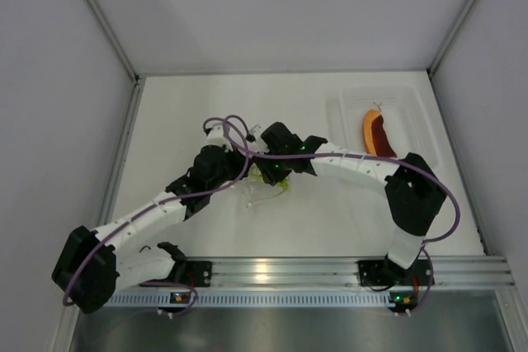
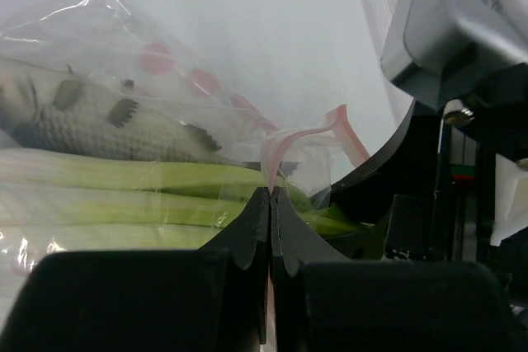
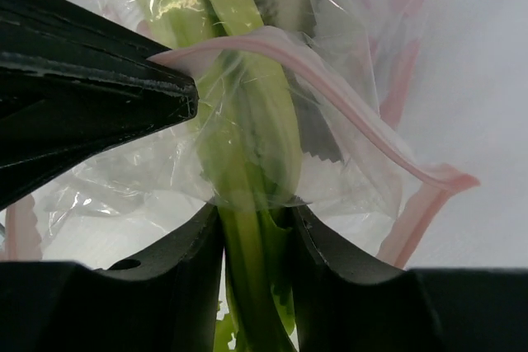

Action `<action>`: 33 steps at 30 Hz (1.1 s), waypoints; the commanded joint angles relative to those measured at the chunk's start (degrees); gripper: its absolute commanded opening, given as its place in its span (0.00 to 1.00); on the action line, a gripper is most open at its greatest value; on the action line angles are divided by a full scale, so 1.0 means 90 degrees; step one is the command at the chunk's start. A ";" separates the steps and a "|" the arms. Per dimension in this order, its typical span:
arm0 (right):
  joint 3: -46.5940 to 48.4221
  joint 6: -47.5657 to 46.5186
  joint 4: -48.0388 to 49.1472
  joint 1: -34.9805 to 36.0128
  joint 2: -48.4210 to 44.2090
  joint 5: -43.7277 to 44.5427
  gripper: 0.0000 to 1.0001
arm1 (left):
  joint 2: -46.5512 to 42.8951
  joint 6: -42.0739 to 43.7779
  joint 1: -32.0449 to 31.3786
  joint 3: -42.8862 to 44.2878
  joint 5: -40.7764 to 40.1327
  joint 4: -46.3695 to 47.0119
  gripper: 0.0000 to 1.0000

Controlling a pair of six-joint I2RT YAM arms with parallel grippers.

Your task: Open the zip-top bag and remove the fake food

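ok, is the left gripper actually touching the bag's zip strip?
Touching. The left wrist view shows the left gripper shut, with the pink zip strip pinched in it and coming straight up from between the fingertips.

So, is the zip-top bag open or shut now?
Open: the bag has its pink zip strips parted; the left hand pinches one.

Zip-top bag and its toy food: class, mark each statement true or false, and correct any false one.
1. The left gripper is shut on the pink zip strip of the zip-top bag. True.
2. The fish lies in the tray. False: it is inside the bag, beside the leek stalk.
3. The orange and red slice lies in the tray. True.
4. The right gripper straddles the fish. False: it straddles the leek stalk.
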 commanded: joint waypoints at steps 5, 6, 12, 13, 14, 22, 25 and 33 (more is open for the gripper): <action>-0.0574 -0.0120 0.0849 0.0056 -0.0074 -0.0430 0.41 | 0.0180 0.0216 -0.0023 0.0114 0.0188 0.0361 0.00; -0.0690 -0.0110 0.0936 0.0046 -0.0083 -0.0430 0.42 | 0.0209 0.0217 -0.0023 0.0123 0.0217 0.0361 0.00; -0.0838 -0.0100 0.1123 0.0027 -0.0113 -0.0508 0.48 | 0.0365 0.0226 -0.0023 0.0143 0.0295 0.0361 0.00; -0.0838 -0.0100 0.1142 0.0036 -0.0113 -0.0499 0.47 | 0.0366 0.0226 -0.0023 0.0124 0.0295 0.0361 0.00; -0.0838 -0.0100 0.1152 0.0037 -0.0103 -0.0470 0.46 | 0.0366 0.0236 -0.0032 0.0114 0.0276 0.0361 0.00; -0.0760 -0.0139 0.1103 0.0037 -0.0083 -0.0528 0.18 | 0.0434 0.0324 -0.0023 0.0123 0.0266 0.0322 0.00; -0.0672 -0.0139 0.0986 0.0037 -0.0268 -0.0538 0.08 | 0.0502 0.0324 -0.0023 0.0104 0.0285 0.0313 0.00; -0.0019 -0.0042 0.0440 0.0056 -0.0591 -0.0372 0.00 | 0.0610 0.0285 -0.0023 0.0104 0.0374 0.0322 0.00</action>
